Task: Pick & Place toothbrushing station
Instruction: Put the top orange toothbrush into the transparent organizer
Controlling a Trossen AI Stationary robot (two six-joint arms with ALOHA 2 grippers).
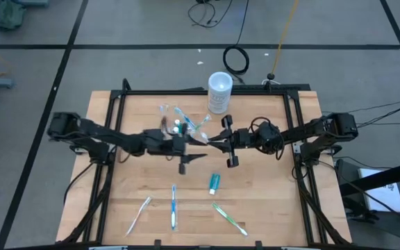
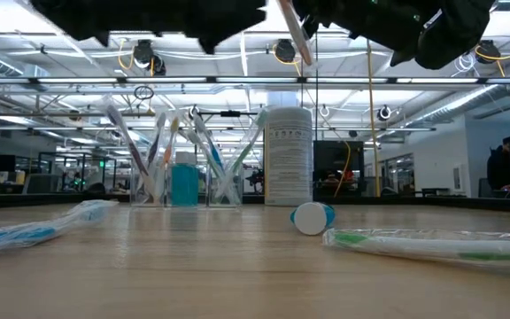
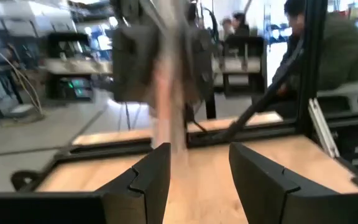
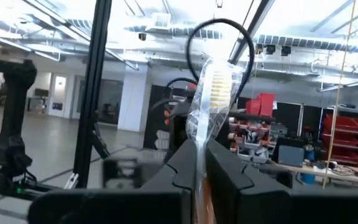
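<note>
The toothbrushing station (image 1: 179, 122), a clear plastic holder, stands on the table's far middle with several toothbrushes and a teal tube in it; it also shows in the low view (image 2: 184, 168). My right gripper (image 1: 212, 140) is above the table's middle, shut on a toothbrush in a clear wrapper (image 4: 213, 84). My left gripper (image 1: 194, 141) faces it from the left, open (image 3: 199, 171). The blurred toothbrush (image 3: 166, 93) stands just beyond its fingertips. My right gripper pinches the wrapped toothbrush's handle (image 4: 199, 163) between its two fingers. The fingers come level from the table's right side, and the brush runs on beyond them. Its bristle head (image 4: 216, 74) sticks out past the fingertips toward my left gripper. The brush is lifted clear of the table (image 2: 294, 35).
A white cylindrical canister (image 1: 219, 92) stands at the far edge, right of the station. Near the front lie a teal toothpaste tube (image 1: 214, 182) and three wrapped toothbrushes (image 1: 139, 215), (image 1: 173, 207), (image 1: 229, 219). A person shows beyond the table (image 3: 328, 56).
</note>
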